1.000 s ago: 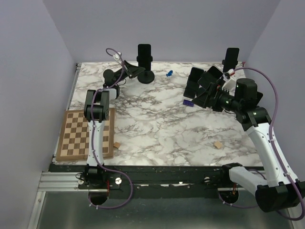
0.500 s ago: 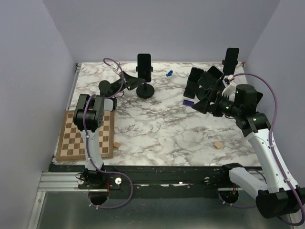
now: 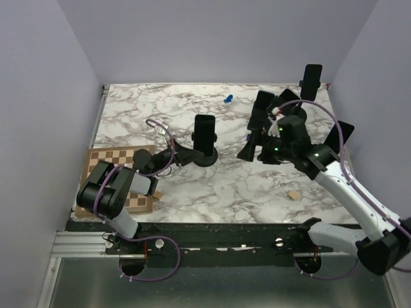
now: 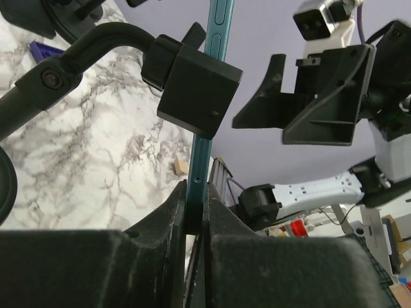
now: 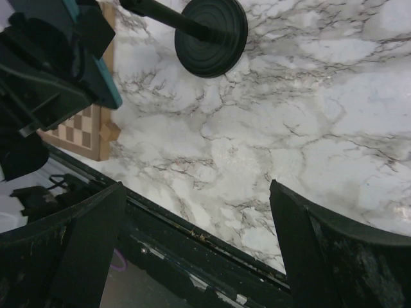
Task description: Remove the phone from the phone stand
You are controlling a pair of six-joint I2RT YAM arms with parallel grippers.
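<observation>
While the chessboard point(image 3: 106, 172) lies well left of the phone stand point(image 3: 205, 158), a small wooden block point(image 3: 157, 194) sits at the board's near corner, also left of the stand. The left gripper point(image 3: 191, 153) reaches in low from the stand's left side. In the left wrist view its fingers point(image 4: 157, 234) are pressed together on the thin teal edge of the phone point(image 3: 205, 133), just under the stand's black clamp point(image 4: 199, 90). The phone stands upright in that clamp, above the round base. Far behind the stand a small blue piece point(image 3: 227, 99) lies on the marble table point(image 3: 192, 112).

Just right of the stand hangs the right gripper point(image 3: 249, 151), pointed toward the phone but apart from it. Its fingers are spread wide, with nothing between them; the right wrist view shows only bare marble there. Farther right and behind stand more dark phones on stands point(image 3: 263, 108), one of them at the far corner point(image 3: 312, 78). A second wooden block point(image 3: 293, 194) lies right of the stand, toward the near edge.
</observation>
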